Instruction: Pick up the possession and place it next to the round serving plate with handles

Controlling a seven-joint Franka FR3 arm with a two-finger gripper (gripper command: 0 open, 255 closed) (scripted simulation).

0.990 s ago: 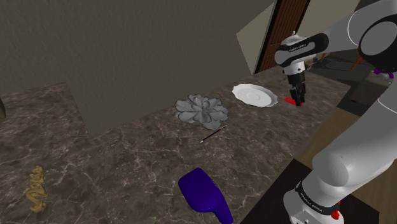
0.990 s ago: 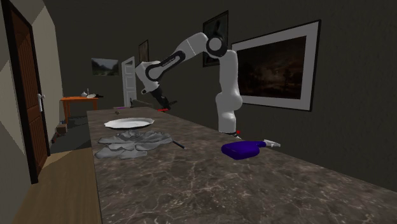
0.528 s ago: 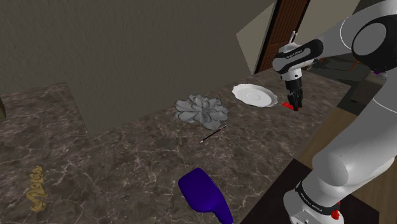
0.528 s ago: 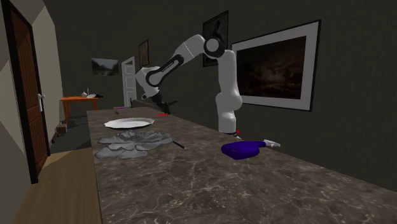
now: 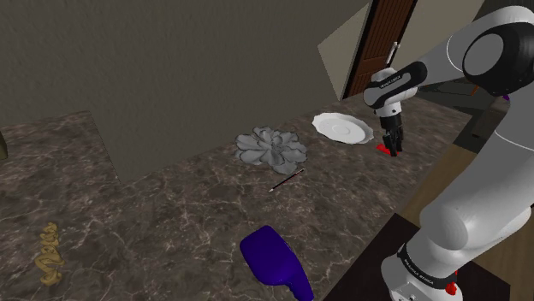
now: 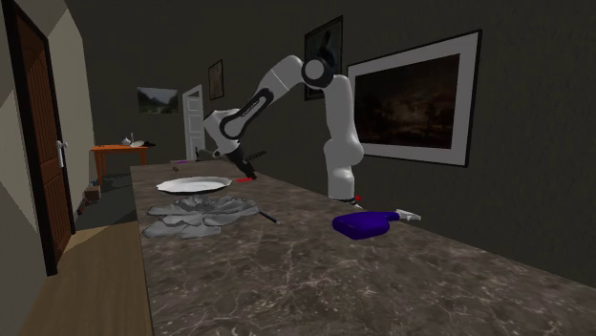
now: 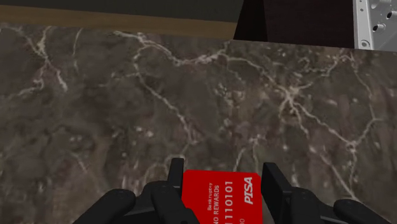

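Note:
My black gripper (image 7: 222, 182) is shut on a red card (image 7: 221, 194) printed with white lettering, which sits clasped between the two fingers over the dark marble counter (image 7: 159, 108). In the shoulder view the gripper (image 5: 393, 142) hangs low over the counter, just to the right of the white round plate (image 5: 342, 128), with the red card (image 5: 386, 149) showing at its tips. From the second exterior view the gripper (image 6: 240, 172) and card (image 6: 245, 178) are beyond the plate (image 6: 194, 184). Whether the card touches the counter I cannot tell.
A grey flower-shaped dish (image 5: 271, 146), a thin pen (image 5: 287, 180), a purple-blue object (image 5: 272, 256) and a tan curly piece (image 5: 47, 254) lie along the counter. The counter's edge runs close by the gripper, and a brown door (image 5: 385, 43) stands behind.
The gripper, still clasping the red card, has come down and shifted slightly towards the shoulder view's left, ending closer to the plate and the counter.

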